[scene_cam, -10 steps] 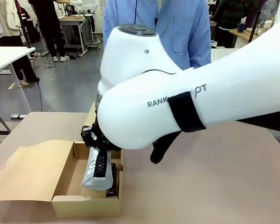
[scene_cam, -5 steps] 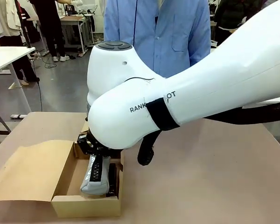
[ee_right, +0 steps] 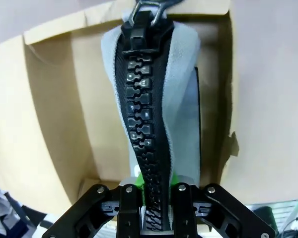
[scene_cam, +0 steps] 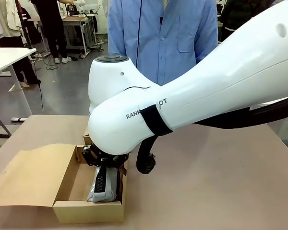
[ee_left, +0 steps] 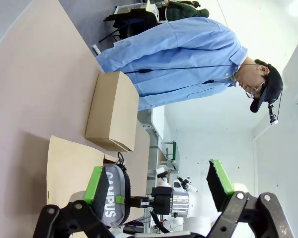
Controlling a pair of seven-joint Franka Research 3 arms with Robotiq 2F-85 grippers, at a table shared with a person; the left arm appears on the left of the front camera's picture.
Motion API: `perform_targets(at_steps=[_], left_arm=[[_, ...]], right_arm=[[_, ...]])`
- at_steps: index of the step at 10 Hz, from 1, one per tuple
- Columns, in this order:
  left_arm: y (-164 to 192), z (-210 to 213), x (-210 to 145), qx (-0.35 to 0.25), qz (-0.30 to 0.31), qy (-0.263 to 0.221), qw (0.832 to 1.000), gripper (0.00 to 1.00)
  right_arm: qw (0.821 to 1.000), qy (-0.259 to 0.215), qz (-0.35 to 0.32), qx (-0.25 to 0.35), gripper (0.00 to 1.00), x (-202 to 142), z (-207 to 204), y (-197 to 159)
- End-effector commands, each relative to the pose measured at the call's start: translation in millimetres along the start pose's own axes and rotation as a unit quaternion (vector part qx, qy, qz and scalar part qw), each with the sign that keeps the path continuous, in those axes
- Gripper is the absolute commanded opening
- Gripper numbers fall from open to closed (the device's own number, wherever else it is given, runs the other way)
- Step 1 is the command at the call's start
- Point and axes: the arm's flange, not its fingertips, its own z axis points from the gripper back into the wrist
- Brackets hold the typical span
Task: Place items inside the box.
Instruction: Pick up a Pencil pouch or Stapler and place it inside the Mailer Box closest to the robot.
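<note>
Gripping soft pouch [ee_right: 185,114] (chunky zipper [ee_right: 141,111])

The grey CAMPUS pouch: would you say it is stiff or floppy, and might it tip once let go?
Probably soft but not limp: the grey pouch is fabric, yet stands out full-bodied from the right gripper's fingers. It will likely topple once released, held on end in the cardboard box, though the walls should catch it.
</note>
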Motion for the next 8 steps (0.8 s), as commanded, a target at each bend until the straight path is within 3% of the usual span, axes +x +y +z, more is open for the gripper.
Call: perform_targets(at_steps=[1,4,5,6,7,8], left_arm=[[0.6,-0.9,-2.8,-0.013,-0.008,-0.004,1.000,1.00],[0.6,-0.9,-2.8,-0.013,-0.008,-0.004,1.000,1.00],[0.6,-0.9,-2.8,-0.013,-0.008,-0.004,1.000,1.00],[0.6,-0.9,-2.8,-0.013,-0.008,-0.004,1.000,1.00],[0.6,-0.9,-2.8,-0.013,-0.008,-0.004,1.000,1.00],[0.6,-0.9,-2.8,-0.013,-0.008,-0.004,1.000,1.00]], right_arm=[[1.000,0.002,-0.008,-0.019,0.10,1.3,-13.5,13.8],[1.000,0.016,-0.006,-0.013,0.10,2.8,-18.6,7.5],[1.000,0.016,-0.005,-0.015,0.33,2.8,-17.5,5.8],[1.000,0.014,-0.001,-0.014,0.70,2.7,-15.6,4.9],[1.000,0.008,0.000,-0.010,0.93,2.5,-11.9,4.2],[1.000,0.006,0.006,0.000,1.00,0.7,-5.8,2.2]])
